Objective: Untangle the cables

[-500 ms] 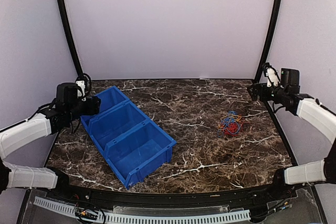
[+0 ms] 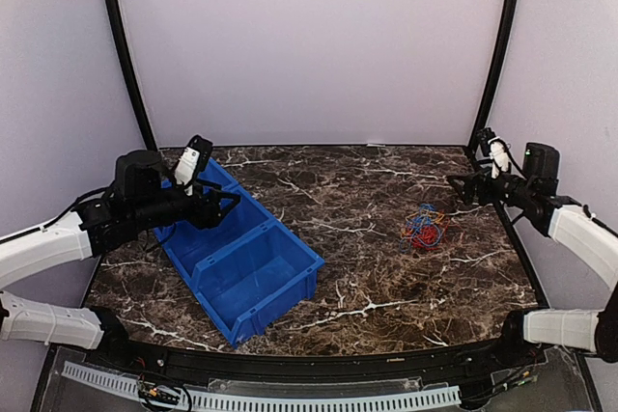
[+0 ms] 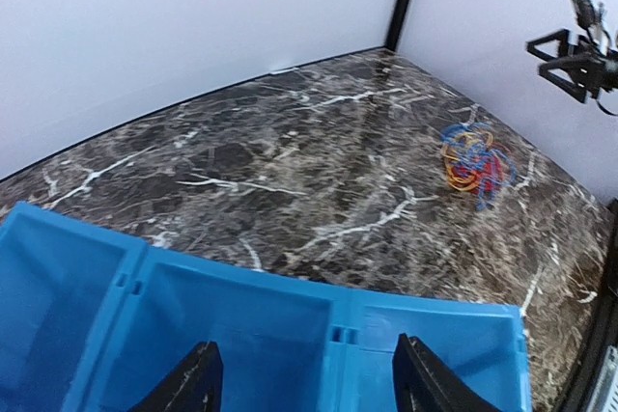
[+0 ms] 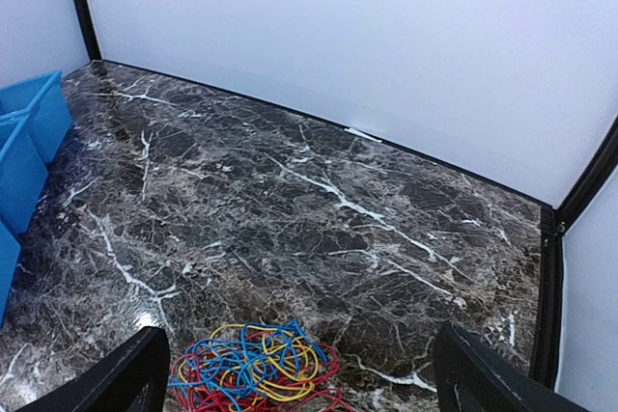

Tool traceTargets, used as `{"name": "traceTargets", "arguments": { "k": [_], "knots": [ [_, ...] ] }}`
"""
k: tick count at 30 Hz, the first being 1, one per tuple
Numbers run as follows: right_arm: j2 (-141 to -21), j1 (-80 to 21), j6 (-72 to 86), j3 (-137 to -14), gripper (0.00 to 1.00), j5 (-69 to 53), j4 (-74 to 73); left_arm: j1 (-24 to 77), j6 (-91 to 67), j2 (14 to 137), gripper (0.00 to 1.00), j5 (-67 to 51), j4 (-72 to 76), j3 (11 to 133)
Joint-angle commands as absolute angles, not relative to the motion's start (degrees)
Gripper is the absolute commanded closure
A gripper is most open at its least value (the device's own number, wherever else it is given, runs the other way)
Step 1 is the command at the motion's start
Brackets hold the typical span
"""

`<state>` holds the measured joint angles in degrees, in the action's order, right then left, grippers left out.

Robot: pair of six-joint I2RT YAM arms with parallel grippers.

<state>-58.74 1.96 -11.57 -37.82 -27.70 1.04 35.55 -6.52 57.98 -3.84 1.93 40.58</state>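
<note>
The cables (image 2: 425, 228) lie as one tangled bunch of red, blue and yellow wires on the marble table's right side. In the left wrist view the cables (image 3: 472, 164) show far off at the right. My left gripper (image 2: 224, 203) hangs open over the blue bin, far left of the bunch; its gripper (image 3: 307, 388) holds nothing between its fingers. My right gripper (image 2: 462, 187) hovers open above and to the right of the bunch. In its own view the cables (image 4: 253, 368) rest on the table between the spread fingers of that gripper (image 4: 309, 383), untouched.
A blue three-compartment bin (image 2: 281, 224) stands diagonally on the left half of the table, its rim (image 3: 241, 275) just under my left fingers and its end (image 4: 29, 113) visible from the right wrist. Black frame posts (image 2: 497, 55) rise at the back corners.
My left arm has swung right, bringing its gripper out over the bin. My right gripper has shifted slightly left, nearer the cables. The cables have not moved.
</note>
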Motion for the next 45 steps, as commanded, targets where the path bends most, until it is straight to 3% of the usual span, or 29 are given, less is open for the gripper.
{"name": "traceTargets", "arguments": {
  "k": [1,8,14,16,19,21,25,30,45],
  "knots": [
    [-58.74,2.38,-15.70,-36.09,0.04,-35.03,4.81,42.34,-5.07,59.76,0.37,-7.96,-4.02,44.63],
    [-58.77,2.48,-20.23,-35.80,0.04,-36.39,4.04,53.41,-5.41,64.20,0.35,-8.09,-18.33,49.44],
    [-58.53,2.79,-21.40,-36.31,0.05,-36.81,3.00,55.28,-11.59,63.92,0.36,-3.80,-23.35,49.29],
    [-59.34,2.81,-20.98,-36.83,0.06,-37.44,2.75,55.32,-12.42,65.00,0.45,-3.50,-22.84,49.16],
    [-59.40,2.84,-20.51,-36.50,0.06,-38.11,3.05,55.28,-12.47,67.92,0.73,-5.29,-21.42,49.74],
    [-58.91,2.86,-20.48,-36.48,0.07,-38.23,2.76,55.26,-11.40,70.77,0.86,-4.44,-21.16,50.79],
    [-58.34,2.83,-20.88,-36.30,0.07,-38.34,2.86,55.25,-8.82,78.63,0.95,-1.59,-20.25,53.17],
    [-58.31,2.79,-21.48,-36.39,0.07,-38.83,2.66,55.22,-7.43,86.10,1.00,1.63,-19.10,56.43],
    [-59.92,2.60,-22.48,-37.18,0.07,-39.75,1.32,54.23,-0.53,105.57,1.00,4.37,-9.53,73.01]
  ]
}}
